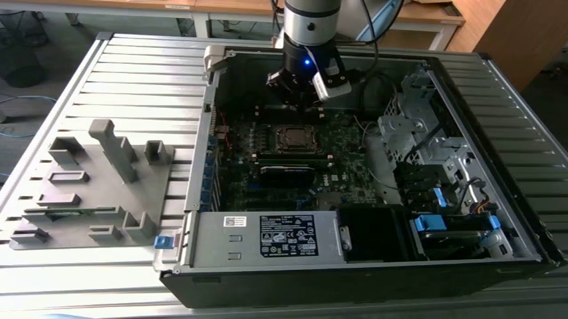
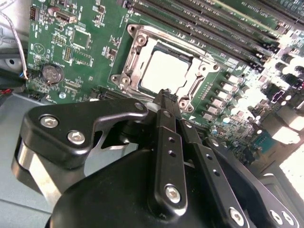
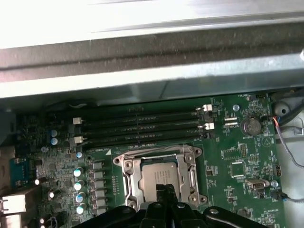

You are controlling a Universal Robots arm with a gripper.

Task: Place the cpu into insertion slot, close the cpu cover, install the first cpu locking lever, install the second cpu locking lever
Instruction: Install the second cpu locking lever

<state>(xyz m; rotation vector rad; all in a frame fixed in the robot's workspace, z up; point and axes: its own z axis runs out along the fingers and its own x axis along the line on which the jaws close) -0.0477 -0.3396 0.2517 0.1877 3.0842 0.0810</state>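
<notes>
**Closed jaws hover over seated chip**

The gripper (image 2: pixel 164 95), jaws clenched on nothing, hangs just above the cpu (image 2: pixel 164 71) lying in the insertion slot (image 3: pixel 124 164), cover (image 2: pixel 142 35) down. Descending at six o'clock off-centre might scrape the chip or motherboard (image 2: pixel 85 42).

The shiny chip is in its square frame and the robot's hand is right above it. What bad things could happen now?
1. The hand hangs with its fingers shut, close over the cpu; pushing down could scratch its metal top.
2. The cpu cover looks closed around the chip; if the chip sits crooked, pressing there might harm the socket.
3. The memory slots lie beside the socket, so a sideways slip could bump them.
</notes>
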